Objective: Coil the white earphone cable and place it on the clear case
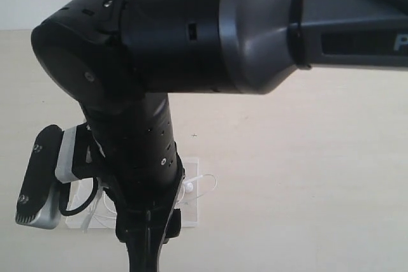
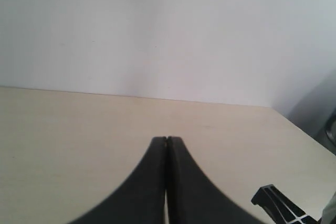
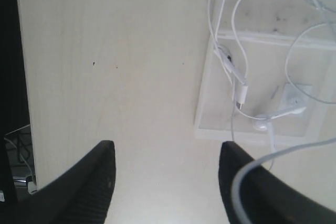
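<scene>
the big black right arm fills most of the exterior view. under it, in the lower left of the frame, a bit of the clear case shows, with a loop of the white earphone cable lying over its edge.

from the right wrist you see more. the right gripper hangs over the bare table just beside the case, its jaws apart with nothing between them. one blurred strand of the cable crosses in front of one finger; i can't tell whether it rests on it. the rest of the cable sprawls in loose loops on the case, with strands trailing past its edges. an earbud sits at the rim, near the small white sticker.

the left gripper is clenched on nothing, pointing at empty table and wall.

to my eye the gathering step is in hand: the cable is on the case but not neatly coiled. the next move, i'd guess, calls for getting that stray strand squarely between the pads and pinching firmly, since so thin a wire slips easily. then it should be drawn onto the case without dragging the light case along.
</scene>
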Available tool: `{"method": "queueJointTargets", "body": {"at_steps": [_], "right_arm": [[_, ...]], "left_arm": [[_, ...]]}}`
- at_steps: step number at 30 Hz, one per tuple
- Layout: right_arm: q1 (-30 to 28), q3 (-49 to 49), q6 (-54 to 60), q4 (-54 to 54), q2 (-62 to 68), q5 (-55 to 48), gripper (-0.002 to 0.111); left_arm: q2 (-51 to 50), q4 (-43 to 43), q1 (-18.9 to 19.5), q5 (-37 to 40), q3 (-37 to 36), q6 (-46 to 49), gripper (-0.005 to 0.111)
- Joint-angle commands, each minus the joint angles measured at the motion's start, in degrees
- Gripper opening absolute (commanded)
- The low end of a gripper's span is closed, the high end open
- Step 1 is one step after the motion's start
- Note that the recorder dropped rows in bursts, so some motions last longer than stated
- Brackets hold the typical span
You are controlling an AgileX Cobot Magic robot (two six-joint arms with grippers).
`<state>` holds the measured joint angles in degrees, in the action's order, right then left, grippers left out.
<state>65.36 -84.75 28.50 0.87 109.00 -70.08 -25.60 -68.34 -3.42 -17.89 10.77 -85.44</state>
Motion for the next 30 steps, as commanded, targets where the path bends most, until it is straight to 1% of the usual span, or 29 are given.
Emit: {"method": "queueJointTargets", "body": {"at_steps": [1,3,9,13,15,16,18,19,20,22,24,25,27,30], "right_arm": [[-0.13,-0.12,-0.31,0.47,0.05,0.12,0.055],[-0.13,-0.12,-0.31,0.47,0.05,0.12,0.055],[-0.13,-0.12,-0.31,0.47,0.05,0.12,0.055],[-0.12,-0.12,-0.31,0.6,0.05,0.12,0.055],[-0.12,-0.12,-0.31,0.73,0.05,0.12,0.055],[-0.12,-0.12,-0.31,0.73,0.05,0.12,0.055],[-0.12,-0.12,-0.31,0.73,0.05,0.12,0.055],[-0.12,-0.12,-0.31,0.73,0.05,0.12,0.055],[-0.12,-0.12,-0.31,0.73,0.05,0.12,0.055],[-0.12,-0.12,-1.19,0.73,0.05,0.12,0.055],[-0.12,-0.12,-2.24,0.73,0.05,0.12,0.055],[-0.12,-0.12,-3.24,1.02,0.05,0.12,0.055],[-0.12,-0.12,-4.97,1.52,0.05,0.12,0.055],[-0.12,-0.12,-9.28,2.67,0.05,0.12,0.055]], "left_arm": [[0.2,-0.13,-0.22,-0.31,-1.1,-0.49,0.0],[0.2,-0.13,-0.12,-0.21,-1.23,-0.49,0.0],[0.2,-0.03,-0.12,-4.12,-1.23,-0.49,0.0],[-0.42,0.06,0.0,-1.8,-1.23,1.3,0.0],[-1.97,0.11,0.0,-1.75,-1.23,3.64,0.001],[-3.82,1.15,0.0,-3.42,-1.23,5.29,0.003],[-7.37,3.39,0.0,-7.22,-1.23,11.29,0.01],[-10.16,4.91,0.0,-9.18,-1.23,15.04,0.017],[-12.09,5.94,0.0,-10.74,-1.23,17.14,0.023],[-17.02,8.84,0.0,-13.3,-1.23,22.16,0.039],[-21.12,12.66,0.0,-15.16,-1.23,27.46,0.049],[-23.24,15.04,0.0,-15.31,-1.23,29.79,0.052],[-26.51,19.63,0.0,-14.34,-1.23,32.94,0.054],[-30.61,25.9,0.0,-12.29,-1.23,31.05,0.052]]}}
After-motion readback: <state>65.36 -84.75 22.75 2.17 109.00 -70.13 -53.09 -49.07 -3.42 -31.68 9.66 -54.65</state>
